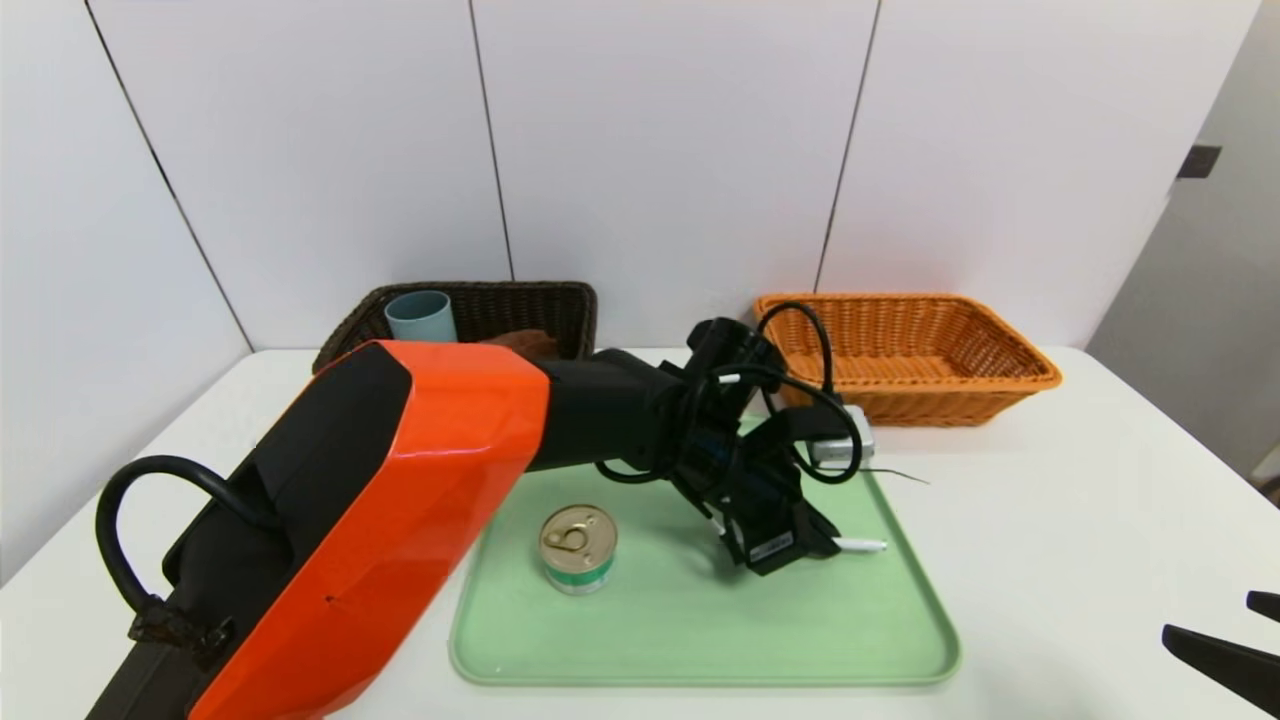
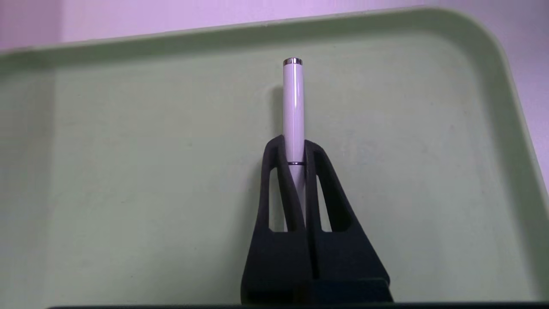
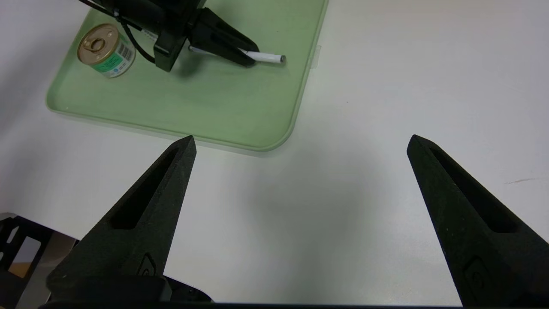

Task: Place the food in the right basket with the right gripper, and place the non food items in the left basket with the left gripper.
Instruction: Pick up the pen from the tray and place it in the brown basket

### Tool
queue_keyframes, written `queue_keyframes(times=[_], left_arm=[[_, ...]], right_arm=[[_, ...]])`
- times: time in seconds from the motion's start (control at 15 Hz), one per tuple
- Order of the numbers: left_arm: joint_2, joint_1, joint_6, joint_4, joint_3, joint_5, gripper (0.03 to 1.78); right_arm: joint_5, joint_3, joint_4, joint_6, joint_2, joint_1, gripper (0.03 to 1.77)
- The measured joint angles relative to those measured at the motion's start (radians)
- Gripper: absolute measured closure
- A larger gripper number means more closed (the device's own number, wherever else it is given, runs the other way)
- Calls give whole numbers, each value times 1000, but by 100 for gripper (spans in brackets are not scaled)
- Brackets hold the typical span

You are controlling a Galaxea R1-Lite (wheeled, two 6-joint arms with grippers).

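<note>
Pen [image 2: 293, 107] is risking a twist from the left claw [image 2: 296, 171]—shut on its slim barrel over the tray [image 2: 150, 128]—while the right claw [image 3: 302, 146] is idling wide open, empty, above the bench [image 3: 317, 206].

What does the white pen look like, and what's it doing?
The white pen is slim, straight and shiny, perhaps plastic, with a silvery band at one end and a thin dark ring partway along. It lies lengthwise between the left gripper's closed fingers, which pinch it over the green tray. Both ends poke out past them.
</note>
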Motion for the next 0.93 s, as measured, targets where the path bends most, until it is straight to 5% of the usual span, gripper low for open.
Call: queue_keyframes(times=[0.47, 0.8, 0.93], left_arm=[[-100, 48, -72, -21, 0, -1, 175], [-238, 115, -338, -157, -1, 24, 175], [-279, 195, -363, -164, -1, 44, 175]], right_arm=[[1, -1, 0, 0, -3, 0, 10], [1, 10, 0, 0, -15, 0, 10], [1, 13, 0, -1, -17, 0, 10]])
